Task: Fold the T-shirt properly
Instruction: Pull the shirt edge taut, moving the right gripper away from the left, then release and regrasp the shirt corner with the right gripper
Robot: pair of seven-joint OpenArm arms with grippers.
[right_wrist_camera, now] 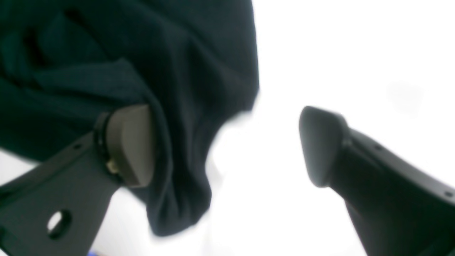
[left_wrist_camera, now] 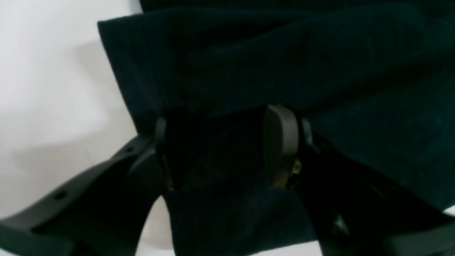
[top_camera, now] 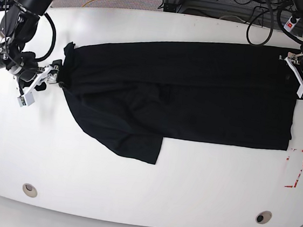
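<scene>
The right gripper [right_wrist_camera: 227, 145] has its jaws wide apart, with the T-shirt [top_camera: 180, 95] beside one jaw. The left gripper [left_wrist_camera: 227, 145] has its jaws part open over the cloth. Next, grab a fresh edge on the tabletop [top_camera: 143, 194]

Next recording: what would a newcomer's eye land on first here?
The large plain black fabric T-shirt sprawls across the white oval table, one sleeve flap hanging toward the near edge. At either end a tool meets it: the right tool stands open beside the cloth, while the left tool is part open over the fabric.
</scene>
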